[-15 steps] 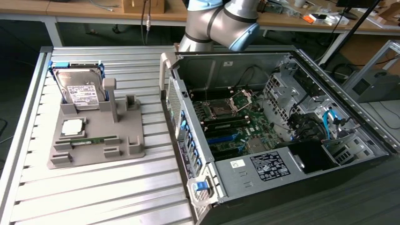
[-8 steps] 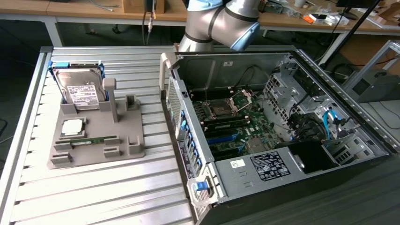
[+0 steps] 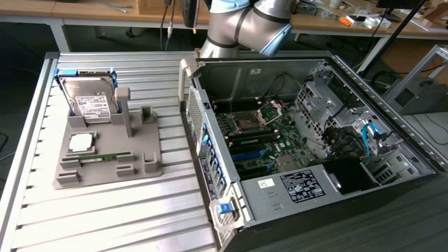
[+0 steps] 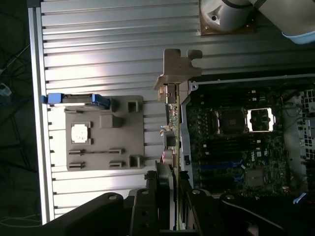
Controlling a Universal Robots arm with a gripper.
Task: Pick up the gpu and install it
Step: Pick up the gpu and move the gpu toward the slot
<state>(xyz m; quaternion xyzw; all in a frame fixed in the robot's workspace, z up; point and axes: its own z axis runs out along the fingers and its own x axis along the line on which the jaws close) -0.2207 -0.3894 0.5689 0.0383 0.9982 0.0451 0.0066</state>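
The gpu (image 4: 170, 129) is seen edge-on in the wrist view, a thin dark card with its pale metal bracket (image 4: 177, 64) at the far end. My gripper (image 4: 170, 179) is shut on the card's near end, one dark finger (image 4: 151, 201) on each side. The card hangs high above the table, over the strip between the grey parts holder (image 4: 106, 132) and the open computer case (image 4: 246, 147). In the exterior view my arm (image 3: 245, 23) rises out of frame behind the case (image 3: 301, 131), whose motherboard (image 3: 259, 142) lies exposed.
The grey parts holder (image 3: 105, 152) on the slatted table (image 3: 105, 220) carries a hard drive (image 3: 87, 100) upright in a blue frame, a processor (image 3: 81, 140) and a green memory stick (image 3: 98, 157). Cables and a drive cage (image 3: 336, 110) fill the case's far side.
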